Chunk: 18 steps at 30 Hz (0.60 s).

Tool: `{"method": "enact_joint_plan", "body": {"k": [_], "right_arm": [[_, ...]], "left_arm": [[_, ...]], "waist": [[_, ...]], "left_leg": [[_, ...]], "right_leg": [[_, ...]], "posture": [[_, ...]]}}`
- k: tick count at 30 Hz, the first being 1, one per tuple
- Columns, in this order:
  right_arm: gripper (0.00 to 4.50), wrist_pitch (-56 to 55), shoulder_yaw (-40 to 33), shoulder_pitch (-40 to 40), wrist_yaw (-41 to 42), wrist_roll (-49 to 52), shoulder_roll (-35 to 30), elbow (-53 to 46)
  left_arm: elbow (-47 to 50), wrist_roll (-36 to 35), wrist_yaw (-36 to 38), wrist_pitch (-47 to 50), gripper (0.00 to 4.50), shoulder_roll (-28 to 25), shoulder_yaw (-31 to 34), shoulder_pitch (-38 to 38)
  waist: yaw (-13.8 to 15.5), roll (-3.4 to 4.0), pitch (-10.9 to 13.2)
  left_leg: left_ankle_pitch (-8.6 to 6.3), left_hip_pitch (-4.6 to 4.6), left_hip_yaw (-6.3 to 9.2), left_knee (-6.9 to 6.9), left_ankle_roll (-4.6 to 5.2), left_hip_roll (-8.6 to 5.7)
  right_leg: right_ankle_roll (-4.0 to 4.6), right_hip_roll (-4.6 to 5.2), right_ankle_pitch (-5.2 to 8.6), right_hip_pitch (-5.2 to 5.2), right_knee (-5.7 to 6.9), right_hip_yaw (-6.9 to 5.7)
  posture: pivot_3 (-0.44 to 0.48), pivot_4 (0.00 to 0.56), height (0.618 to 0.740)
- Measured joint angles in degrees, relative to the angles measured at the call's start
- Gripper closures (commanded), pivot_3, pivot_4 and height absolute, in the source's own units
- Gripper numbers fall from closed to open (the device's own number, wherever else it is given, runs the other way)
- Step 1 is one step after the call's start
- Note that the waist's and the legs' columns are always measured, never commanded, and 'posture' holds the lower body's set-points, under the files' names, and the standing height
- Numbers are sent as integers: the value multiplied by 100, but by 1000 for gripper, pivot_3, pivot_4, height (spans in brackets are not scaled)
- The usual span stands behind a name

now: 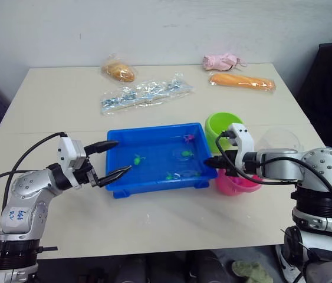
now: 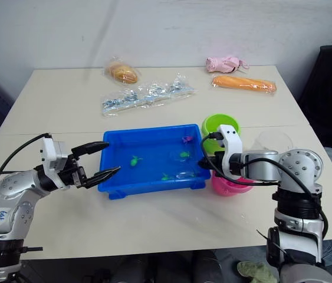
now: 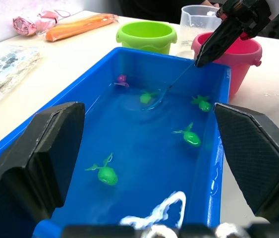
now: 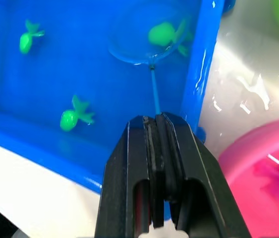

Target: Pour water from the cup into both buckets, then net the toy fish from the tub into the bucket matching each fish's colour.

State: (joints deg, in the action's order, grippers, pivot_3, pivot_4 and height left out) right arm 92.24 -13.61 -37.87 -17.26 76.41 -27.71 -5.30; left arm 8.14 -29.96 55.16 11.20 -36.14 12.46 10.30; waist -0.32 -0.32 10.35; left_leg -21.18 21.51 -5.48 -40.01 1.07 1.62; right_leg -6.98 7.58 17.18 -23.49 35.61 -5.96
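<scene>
The blue tub holds water, four green toy fish and one pink fish. My left gripper is open at the tub's left end, one finger over the rim and one beside the front corner. My right gripper is shut on the thin blue handle of a net at the tub's right end. The net's hoop lies in the water around a green fish. The green bucket and pink bucket stand right of the tub. The clear cup is behind my right arm.
At the back of the table lie a bagged bun, a clear bag of small items, an orange packet and a pink cloth. A black chair stands beyond the table's right edge.
</scene>
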Motion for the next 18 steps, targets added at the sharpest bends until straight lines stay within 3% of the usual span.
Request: {"method": "enact_joint_plan", "body": {"k": [12, 18], "right_arm": [[4500, -8, -217, -320, -1336, 299, 377, 257], [4500, -59, -249, -423, -1545, 98, 421, 156]], "left_arm": [[-10, 1, -3, -5, 29, 4, -5, -38], [-24, 2, -3, -40, 29, 18, -6, -38]], "waist": [[15, 0, 0], [7, 0, 0]], "left_leg": [[1, 4, 3, 0, 2, -2], [1, 5, 2, 0, 2, -1]], "right_leg": [[-1, 6, 0, -1, -2, -1], [-1, 4, 0, -2, -2, 0]], "posture": [[0, 150, 740], [0, 150, 740]]}}
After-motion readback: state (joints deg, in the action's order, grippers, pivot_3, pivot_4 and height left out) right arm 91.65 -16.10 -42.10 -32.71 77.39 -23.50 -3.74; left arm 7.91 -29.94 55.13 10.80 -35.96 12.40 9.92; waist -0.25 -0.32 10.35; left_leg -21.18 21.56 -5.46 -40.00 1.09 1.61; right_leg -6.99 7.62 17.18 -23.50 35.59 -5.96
